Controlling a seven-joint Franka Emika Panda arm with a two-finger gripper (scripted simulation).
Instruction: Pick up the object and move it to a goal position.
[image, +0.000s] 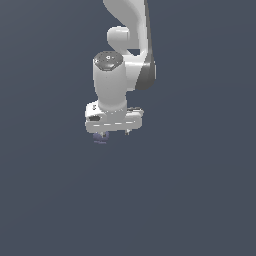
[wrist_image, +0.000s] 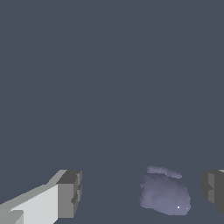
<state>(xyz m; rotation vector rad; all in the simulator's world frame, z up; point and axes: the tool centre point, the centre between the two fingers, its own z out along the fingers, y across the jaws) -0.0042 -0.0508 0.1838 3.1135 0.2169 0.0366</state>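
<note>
End effector (wrist_image: 142, 194) of white Panda arm, fingers (wrist_image: 70, 194) spread wide, straddles small lumpy bluish-purple matte blob (wrist_image: 164, 196) without touching it, nearer one finger.

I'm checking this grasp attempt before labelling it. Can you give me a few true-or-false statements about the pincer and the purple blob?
1. The pincer is open. True.
2. The purple blob lies between the fingers. True.
3. Both fingers press on the blob. False: a gap shows on each side of it in the wrist view.
4. The blob is bright red. False: it is dull bluish-purple.
5. The blob sits centred between the fingers. False: it lies nearer one finger.
</note>
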